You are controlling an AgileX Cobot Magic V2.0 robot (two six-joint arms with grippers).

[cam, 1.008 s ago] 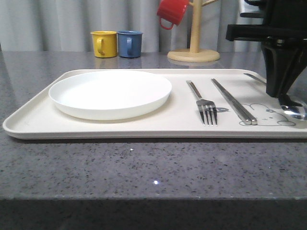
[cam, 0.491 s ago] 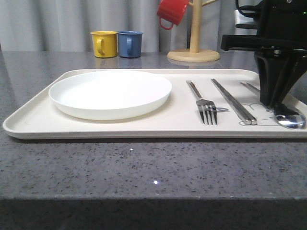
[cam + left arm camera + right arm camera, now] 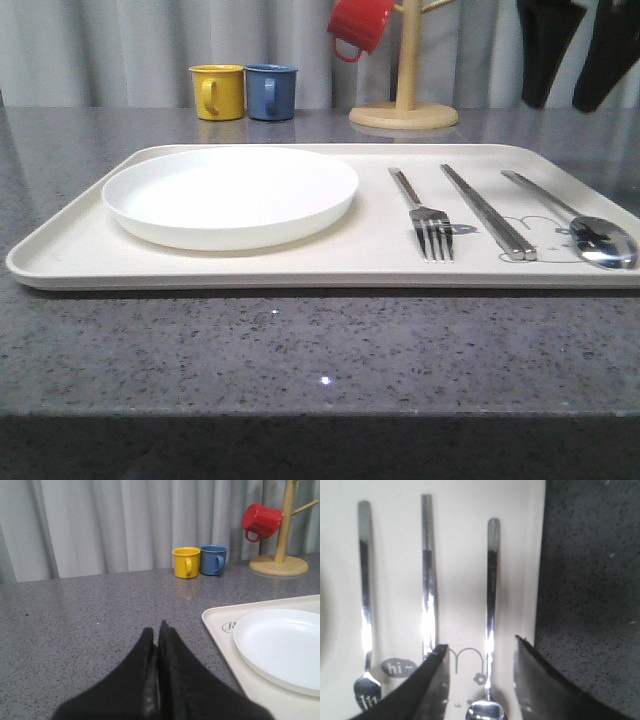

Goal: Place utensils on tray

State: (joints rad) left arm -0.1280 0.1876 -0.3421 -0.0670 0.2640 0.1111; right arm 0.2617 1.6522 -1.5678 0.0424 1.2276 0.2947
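The cream tray (image 3: 80, 255) lies on the grey counter and carries the white plate (image 3: 230, 195) on its left half. To the right of the plate lie the fork (image 3: 425, 215), the chopsticks (image 3: 487, 212) and the spoon (image 3: 580, 222), side by side. My right gripper (image 3: 565, 60) hangs open high above the spoon, holding nothing. The right wrist view looks down on the spoon (image 3: 491, 605) between the open fingers (image 3: 435, 680), with chopsticks (image 3: 427, 575) and fork (image 3: 365, 595) beside it. My left gripper (image 3: 155, 632) is shut and empty over the bare counter, beside the tray's (image 3: 220, 630) corner.
Yellow mug (image 3: 218, 91) and blue mug (image 3: 271, 91) stand behind the tray at the back. A wooden mug tree (image 3: 405, 100) with a red mug (image 3: 358, 25) hanging on it stands at the back right. The counter's front edge runs close below the tray.
My right gripper has let go of the spoon and risen well above the tray. The spoon now lies flat on the tray's right side.
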